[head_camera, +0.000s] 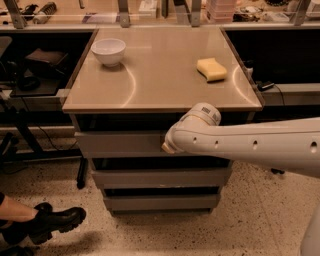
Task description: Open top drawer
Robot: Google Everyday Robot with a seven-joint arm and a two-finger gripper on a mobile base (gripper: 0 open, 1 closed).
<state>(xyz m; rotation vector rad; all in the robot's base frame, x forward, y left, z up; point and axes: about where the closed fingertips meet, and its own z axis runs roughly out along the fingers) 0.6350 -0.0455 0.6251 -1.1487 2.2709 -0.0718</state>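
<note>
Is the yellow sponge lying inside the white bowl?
No, the sponge lies on the table apart from the bowl; the gripper is at the top drawer.

This appeared to be a lab or workshop: a tan bench (pixel 160 80) stood on a speckled floor (pixel 250 220), a cluttered worktop (pixel 227 10) lay beyond its far edge, and cables (pixel 47 136) trailed past its left edge. The gripper (pixel 167 146) sat below the front edge.

White arm (pixel 260 145) extended horizontally from the right, wrist (pixel 202 119) bent downward, gripper (pixel 167 146) at its left tip, mid-view, mostly hidden
</note>
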